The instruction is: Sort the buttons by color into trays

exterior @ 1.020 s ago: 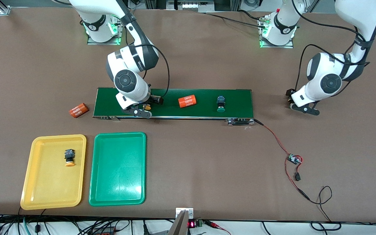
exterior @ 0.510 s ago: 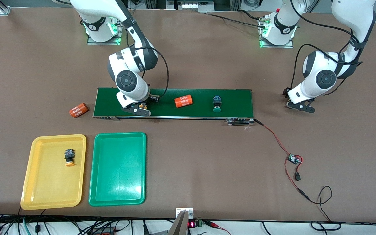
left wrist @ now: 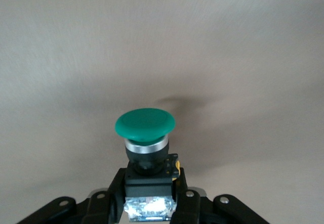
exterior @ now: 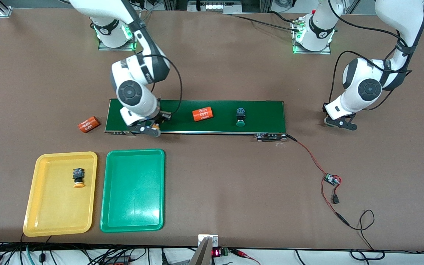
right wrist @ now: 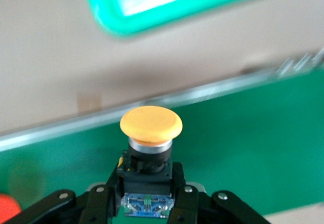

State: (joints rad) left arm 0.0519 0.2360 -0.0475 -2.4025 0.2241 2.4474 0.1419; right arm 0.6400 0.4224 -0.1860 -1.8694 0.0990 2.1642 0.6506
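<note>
A yellow-capped button (right wrist: 151,125) is sitting clamped in the right gripper (exterior: 149,127), over the belt's (exterior: 263,110) edge at the right arm's end. A green-capped button (left wrist: 145,125) is being gripped by the left gripper (exterior: 335,121), over bare table (exterior: 234,66) past the belt's left-arm end. Another green button (exterior: 240,117) is lying on the belt; another yellow one (exterior: 78,177) is resting in the yellow tray (exterior: 50,221), beside the green tray (exterior: 131,206).

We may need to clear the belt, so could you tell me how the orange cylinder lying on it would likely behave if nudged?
The orange cylinder lies on its round side on the belt, so it would probably roll. It looks rigid, and its smooth wrap may be slippery.
</note>
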